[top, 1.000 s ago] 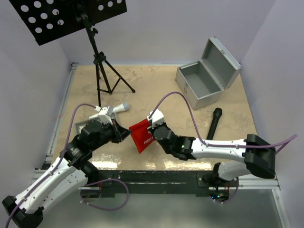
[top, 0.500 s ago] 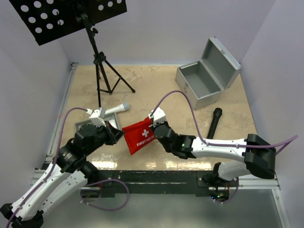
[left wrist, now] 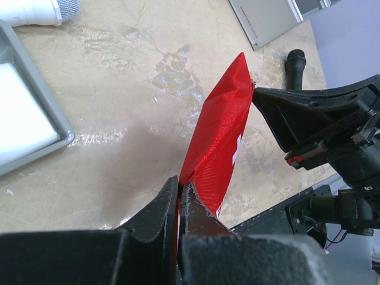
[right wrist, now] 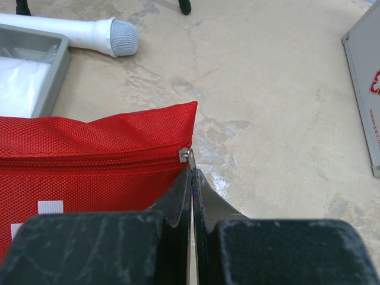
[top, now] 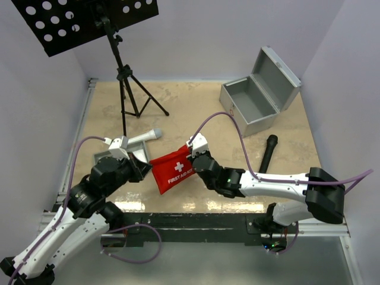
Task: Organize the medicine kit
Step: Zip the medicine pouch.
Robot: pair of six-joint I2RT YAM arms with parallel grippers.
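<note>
The red "FIRST AID KIT" pouch (top: 172, 170) hangs stretched between my two grippers just above the table, label up. My left gripper (top: 146, 169) is shut on its left edge; in the left wrist view the jaws (left wrist: 179, 181) pinch the red fabric (left wrist: 219, 139). My right gripper (top: 193, 158) is shut at the pouch's right corner, where the fingertips (right wrist: 191, 171) clamp the metal zipper pull (right wrist: 186, 155) of the pouch (right wrist: 89, 148). The silver-grey metal case (top: 252, 101) stands open at the back right. The grey tray (top: 104, 155) lies by my left arm, partly hidden.
A black tripod stand (top: 126, 80) with a perforated plate rises at the back left. A white microphone (top: 145, 136) lies beside the tray (right wrist: 54, 65). A black microphone (top: 268, 153) lies behind my right arm, in front of the case.
My left gripper has pulled back to the left with the pouch's edge. The pouch has spread from a crumpled hang to a taut, flatter span with its label showing.
</note>
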